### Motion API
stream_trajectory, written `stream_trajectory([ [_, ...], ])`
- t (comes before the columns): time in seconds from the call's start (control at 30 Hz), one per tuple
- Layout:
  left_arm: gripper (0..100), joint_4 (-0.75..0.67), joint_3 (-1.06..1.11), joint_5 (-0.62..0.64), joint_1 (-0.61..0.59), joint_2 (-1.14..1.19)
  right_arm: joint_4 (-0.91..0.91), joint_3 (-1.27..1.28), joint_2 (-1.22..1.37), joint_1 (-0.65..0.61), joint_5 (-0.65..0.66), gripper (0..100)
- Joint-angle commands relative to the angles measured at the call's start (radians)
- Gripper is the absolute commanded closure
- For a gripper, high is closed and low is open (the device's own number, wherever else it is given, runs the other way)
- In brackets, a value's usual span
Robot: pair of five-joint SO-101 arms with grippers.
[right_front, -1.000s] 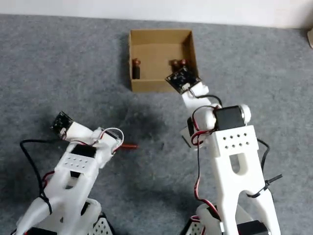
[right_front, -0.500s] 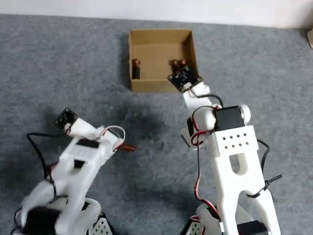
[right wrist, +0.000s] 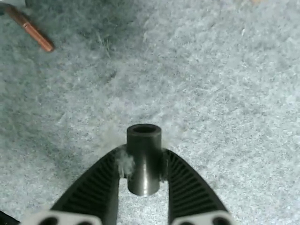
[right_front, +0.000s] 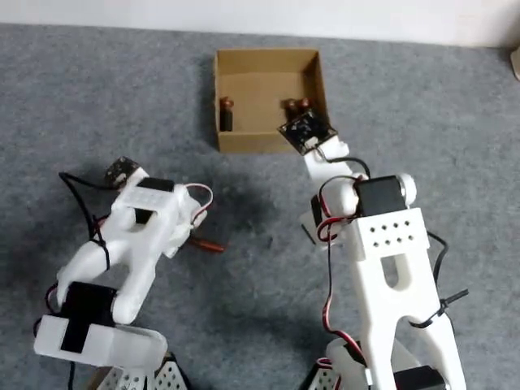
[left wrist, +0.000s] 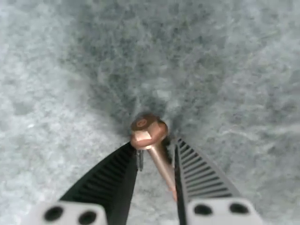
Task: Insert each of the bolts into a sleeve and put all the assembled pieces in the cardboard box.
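Note:
My left gripper (left wrist: 157,150) is shut on a copper bolt (left wrist: 149,131), whose hex head points up toward the camera over the grey carpet. From above, the bolt (right_front: 210,245) sticks out from under the left arm. The right gripper (right wrist: 143,158) is shut on a black sleeve (right wrist: 144,154) with its open bore facing the camera, well above the carpet. The same bolt (right wrist: 30,29) shows farther off in the right wrist view. The cardboard box (right_front: 265,54) stands at the back with three assembled pieces: one (right_front: 226,112) at its left wall, two (right_front: 296,106) at its right.
Grey carpet covers the table. The right arm (right_front: 382,236) stretches toward the box's near right corner, and its wrist camera (right_front: 305,130) overlaps the box edge. Open carpet lies between the two arms.
The left arm has swung and sunk, its wrist shifting right and its upper links coming into view. The bolt tip has dipped slightly toward the near side. The right arm is still.

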Motion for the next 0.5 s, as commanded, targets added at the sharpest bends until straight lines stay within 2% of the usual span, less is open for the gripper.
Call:
stream_trajectory([
  [0.0, 92, 0.055, -0.021, -0.003, -0.03, 0.005, -0.015, -0.005, -0.025, 0.012, -0.009, 99.4],
  [0.07, 100, 0.052, -0.021, -0.032, -0.042, -0.002, -0.015, -0.005, -0.025, 0.012, -0.009, 99.4],
  [0.27, 99, 0.049, -0.022, -0.201, -0.061, -0.005, -0.015, -0.005, -0.027, 0.012, -0.009, 99.4],
  [0.47, 99, 0.074, -0.163, -0.615, -0.056, -0.007, -0.015, -0.007, -0.079, 0.007, -0.014, 99.4],
])
